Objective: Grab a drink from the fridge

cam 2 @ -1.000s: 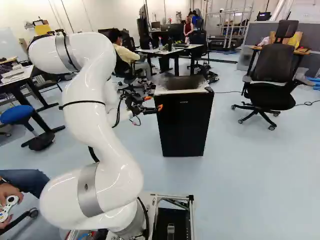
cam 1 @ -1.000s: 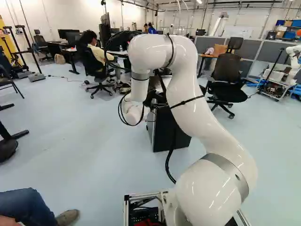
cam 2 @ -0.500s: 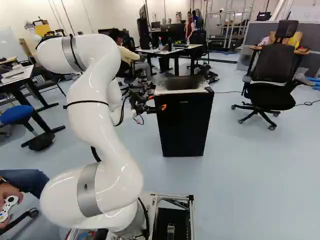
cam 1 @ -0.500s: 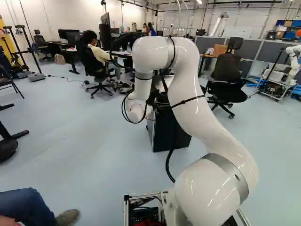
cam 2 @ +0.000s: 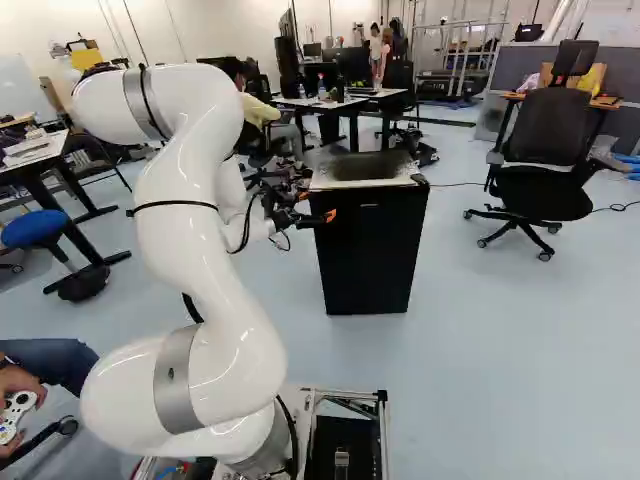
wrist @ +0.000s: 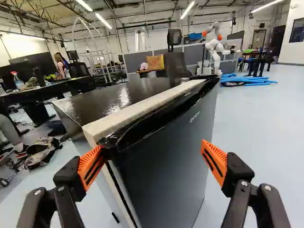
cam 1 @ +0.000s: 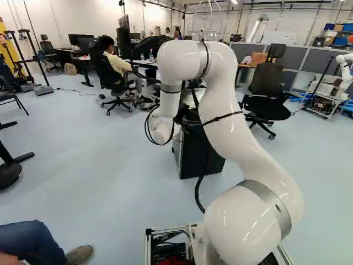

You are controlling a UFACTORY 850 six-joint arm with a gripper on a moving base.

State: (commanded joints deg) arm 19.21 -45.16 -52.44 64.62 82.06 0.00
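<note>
In the right base view my gripper (cam 2: 312,208) is at the near left top corner of the black fridge (cam 2: 368,250). The left base view shows the fridge (cam 1: 197,152) partly behind my arm. Seen from the wrist, the gripper (wrist: 152,161) stands open around nothing. One orange pad (wrist: 91,166) is by the fridge's upper corner, at the side where the door meets the pale cabinet; whether it touches cannot be told. The other pad (wrist: 214,161) is in front of the door face (wrist: 166,166). The door looks closed, and its inside is hidden.
An office chair (cam 2: 545,165) stands right of the fridge in the right base view. Desks (cam 2: 340,100) and a seated person are behind it. Another robot (wrist: 214,50) stands far off. A person's leg (cam 1: 33,243) is close at the base's left.
My arm's upper part and wrist have shifted a little to the right in both base views, and the gripper has moved slightly towards the fridge's front. The fridge stands as before.
</note>
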